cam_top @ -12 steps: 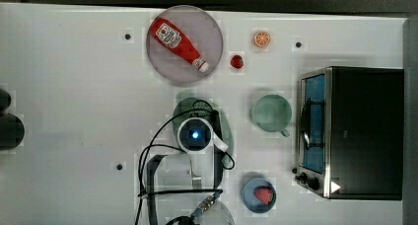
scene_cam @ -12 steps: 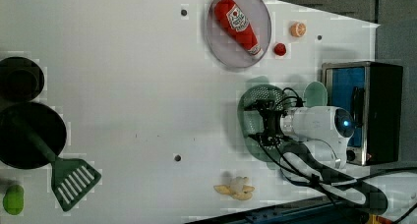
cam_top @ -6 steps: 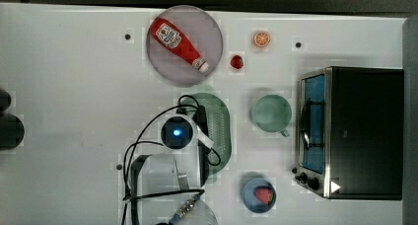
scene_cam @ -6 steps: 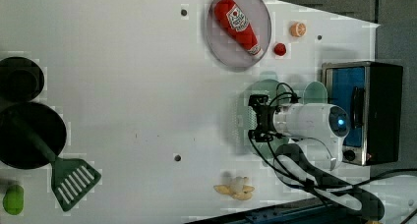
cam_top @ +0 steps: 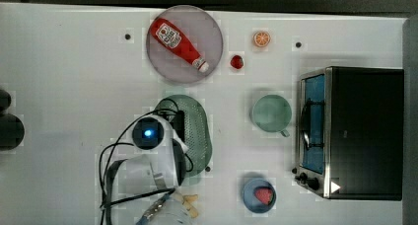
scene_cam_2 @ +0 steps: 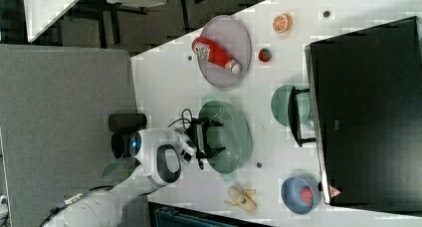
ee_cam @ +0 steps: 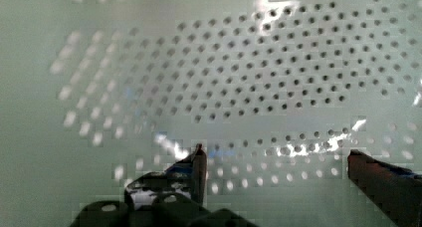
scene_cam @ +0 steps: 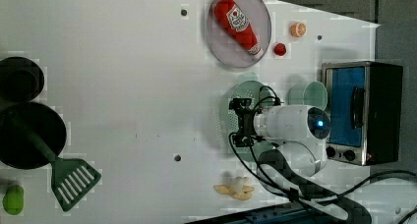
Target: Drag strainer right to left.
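Note:
The strainer [cam_top: 199, 129], a pale mint-green oval colander, lies on the white table [cam_top: 64, 77] near its middle, to the top view's left of the round green cup [cam_top: 270, 113]. My gripper [scene_cam: 242, 122] reaches into it from above. In the wrist view the gripper [ee_cam: 278, 162] is open, its two dark fingertips [ee_cam: 198, 163] spread wide just above the holed inner wall of the strainer [ee_cam: 249, 77], with nothing between them. In the right view the gripper [scene_cam_2: 209, 137] sits over the strainer's [scene_cam_2: 234, 137] bowl near its rim.
A grey plate [cam_top: 207, 25] with a ketchup bottle [cam_top: 177, 42] lies behind the strainer, a strawberry [cam_top: 237, 62] and an orange slice [cam_top: 261, 39] beside it. A toaster oven [cam_top: 352, 131] stands at the top view's right, with a blue bowl [cam_top: 259, 193] and a banana [scene_cam: 236, 187] in front. Black pots [scene_cam: 24, 121] and a spatula [scene_cam: 74, 180] sit at the left view's left.
My arm has swung toward the top view's left. The strainer has shifted a little to the top view's left with it. The fingers have stayed spread.

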You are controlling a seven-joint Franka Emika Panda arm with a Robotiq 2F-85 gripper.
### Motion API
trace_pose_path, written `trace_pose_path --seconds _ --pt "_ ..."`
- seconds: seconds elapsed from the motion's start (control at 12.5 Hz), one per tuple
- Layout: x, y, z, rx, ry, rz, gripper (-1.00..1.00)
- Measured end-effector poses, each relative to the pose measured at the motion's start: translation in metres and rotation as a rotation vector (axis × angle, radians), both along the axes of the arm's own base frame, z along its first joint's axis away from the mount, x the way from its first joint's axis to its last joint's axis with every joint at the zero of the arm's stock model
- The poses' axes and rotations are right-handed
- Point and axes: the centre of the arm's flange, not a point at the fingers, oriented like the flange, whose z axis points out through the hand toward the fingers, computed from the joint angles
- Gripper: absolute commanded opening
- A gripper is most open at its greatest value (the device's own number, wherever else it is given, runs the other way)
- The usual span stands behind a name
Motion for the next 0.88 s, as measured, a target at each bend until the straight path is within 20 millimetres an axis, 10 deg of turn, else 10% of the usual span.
trace_pose_path --seconds 0.88 --pt "0.019 0.133 0.005 0.029 0.011 -0.008 1.00"
